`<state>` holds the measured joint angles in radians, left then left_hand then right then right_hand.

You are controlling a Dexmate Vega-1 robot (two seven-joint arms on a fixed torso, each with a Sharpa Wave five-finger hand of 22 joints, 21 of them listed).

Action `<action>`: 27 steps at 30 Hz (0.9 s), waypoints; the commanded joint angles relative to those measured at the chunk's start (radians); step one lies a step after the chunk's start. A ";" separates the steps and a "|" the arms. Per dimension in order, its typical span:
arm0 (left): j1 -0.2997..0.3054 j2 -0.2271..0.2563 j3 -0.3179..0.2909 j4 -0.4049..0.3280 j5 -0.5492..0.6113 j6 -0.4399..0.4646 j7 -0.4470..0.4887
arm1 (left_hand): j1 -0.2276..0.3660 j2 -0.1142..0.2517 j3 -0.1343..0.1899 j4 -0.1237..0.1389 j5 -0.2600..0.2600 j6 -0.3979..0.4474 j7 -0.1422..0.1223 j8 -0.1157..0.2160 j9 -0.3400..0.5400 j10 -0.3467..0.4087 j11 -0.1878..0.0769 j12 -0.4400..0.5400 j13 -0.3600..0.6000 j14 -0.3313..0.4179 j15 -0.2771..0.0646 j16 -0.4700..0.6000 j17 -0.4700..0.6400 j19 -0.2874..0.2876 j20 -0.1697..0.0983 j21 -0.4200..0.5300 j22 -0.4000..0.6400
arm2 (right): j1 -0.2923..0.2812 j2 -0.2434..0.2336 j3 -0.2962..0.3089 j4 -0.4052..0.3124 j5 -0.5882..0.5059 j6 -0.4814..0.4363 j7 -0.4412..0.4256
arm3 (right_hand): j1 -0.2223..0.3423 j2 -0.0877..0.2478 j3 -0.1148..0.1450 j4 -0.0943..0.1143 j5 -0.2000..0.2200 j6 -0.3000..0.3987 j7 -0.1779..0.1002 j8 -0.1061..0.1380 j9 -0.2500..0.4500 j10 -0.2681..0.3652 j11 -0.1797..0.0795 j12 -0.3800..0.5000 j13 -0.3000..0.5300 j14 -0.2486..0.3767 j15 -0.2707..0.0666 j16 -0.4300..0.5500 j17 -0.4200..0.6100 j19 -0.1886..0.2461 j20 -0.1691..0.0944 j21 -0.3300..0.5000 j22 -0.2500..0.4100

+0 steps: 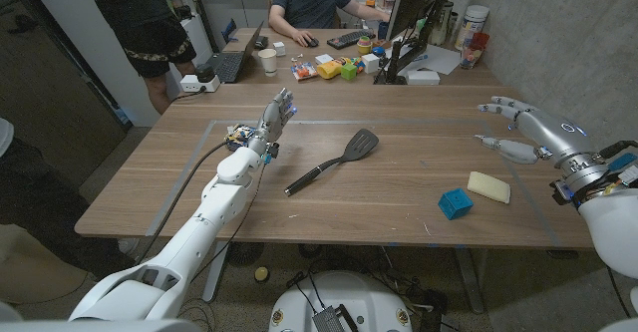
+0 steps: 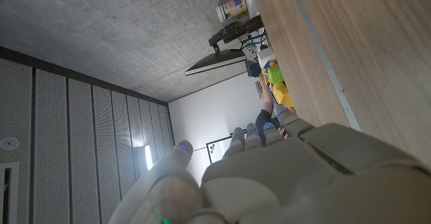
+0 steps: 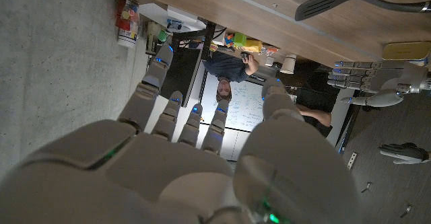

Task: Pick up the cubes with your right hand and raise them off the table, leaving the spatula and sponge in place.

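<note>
Left hand [image 1: 276,116] stands over the left half of the table [image 1: 399,197], fingers straight and together, reaching toward the far edge, nothing in it; in the left wrist view the back of that hand [image 2: 283,170] lies along the wood grain.

Moving right, the black spatula [image 1: 334,160] lies near the middle of the table, its long axis on a diagonal: blade toward the far right, handle end toward the near left. The right wrist view catches the spatula blade [image 3: 337,2] too.

Next, the blue cube [image 1: 455,203], just one blue cube to be seen, sits on the right half toward the near edge, square on the wood, apart from both hands. Just beside it, a little farther right and back, the pale yellow sponge [image 1: 488,186] lies flat, its long side running roughly along the near edge (a small gap between the two).

Right hand [image 1: 505,123] hangs over the table's right edge, beyond the sponge, fingers spread and pointing left across the table, holding nothing; its spread fingers [image 3: 176,116] show in its own wrist view
</note>
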<state>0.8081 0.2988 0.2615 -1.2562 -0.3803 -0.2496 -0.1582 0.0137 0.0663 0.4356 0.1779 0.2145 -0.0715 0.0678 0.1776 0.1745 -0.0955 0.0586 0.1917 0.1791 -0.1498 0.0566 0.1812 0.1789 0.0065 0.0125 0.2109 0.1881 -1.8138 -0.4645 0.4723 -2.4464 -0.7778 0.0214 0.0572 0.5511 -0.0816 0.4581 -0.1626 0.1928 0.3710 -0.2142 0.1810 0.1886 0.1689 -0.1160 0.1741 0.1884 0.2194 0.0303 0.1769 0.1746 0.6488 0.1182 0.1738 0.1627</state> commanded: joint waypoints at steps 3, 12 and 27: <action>0.008 0.004 0.002 -0.011 -0.002 0.002 0.005 | -0.006 0.092 -0.003 0.004 0.007 -0.006 0.003 0.005 0.002 -0.007 -0.005 0.004 0.005 -0.009 -0.004 0.007 0.002 -0.003 0.002 0.007 0.004 | 0.006 -0.050 -0.032 -0.012 -0.055 -0.072 0.125 | 0.016 0.001 -0.009 0.005 0.005 0.018 -0.004 0.012 0.004 -0.002 -0.009 0.009 0.004 -0.015 0.002 0.000 0.006 -0.017 -0.001 -0.003 0.002; 0.014 0.005 0.002 -0.016 -0.007 0.005 0.008 | -0.006 0.092 -0.004 0.004 0.007 -0.005 0.003 0.005 0.002 -0.007 -0.004 0.005 0.005 -0.009 -0.004 0.007 0.002 -0.005 0.001 0.006 0.004 | 0.015 -0.090 -0.050 -0.022 -0.081 -0.126 0.216 | 0.018 -0.008 -0.021 0.008 0.005 0.008 -0.006 0.008 0.004 -0.006 -0.029 0.012 0.004 -0.008 -0.024 0.008 0.006 -0.017 0.011 0.003 0.002; 0.014 0.008 0.003 -0.018 -0.013 0.012 0.001 | -0.006 0.092 -0.005 0.004 0.008 -0.004 0.003 0.006 0.002 -0.007 -0.003 0.005 0.005 -0.009 -0.003 0.007 0.002 -0.005 0.003 0.007 0.004 | 0.038 -0.164 -0.061 -0.001 -0.032 -0.183 0.357 | 0.040 -0.012 -0.034 0.008 0.010 -0.016 -0.005 0.003 0.004 -0.002 -0.033 0.017 0.004 0.016 -0.023 0.017 0.006 -0.004 0.011 0.009 0.001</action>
<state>0.8228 0.3057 0.2633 -1.2748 -0.3863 -0.2431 -0.1495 0.0137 0.0663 0.4314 0.1821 0.2185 -0.0715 0.0678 0.1777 0.1745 -0.0955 0.0586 0.1916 0.1791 -0.1498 0.0565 0.1812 0.1789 0.0065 0.0125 0.2109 0.1881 -1.7945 -0.5677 0.4166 -2.4621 -0.8511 -0.1166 0.3001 0.5801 -0.0896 0.4274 -0.1544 0.1928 0.3655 -0.2197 0.1857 0.1883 0.1751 -0.1467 0.1935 0.1883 0.2362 0.0107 0.1933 0.1795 0.6367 0.1271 0.1779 0.1630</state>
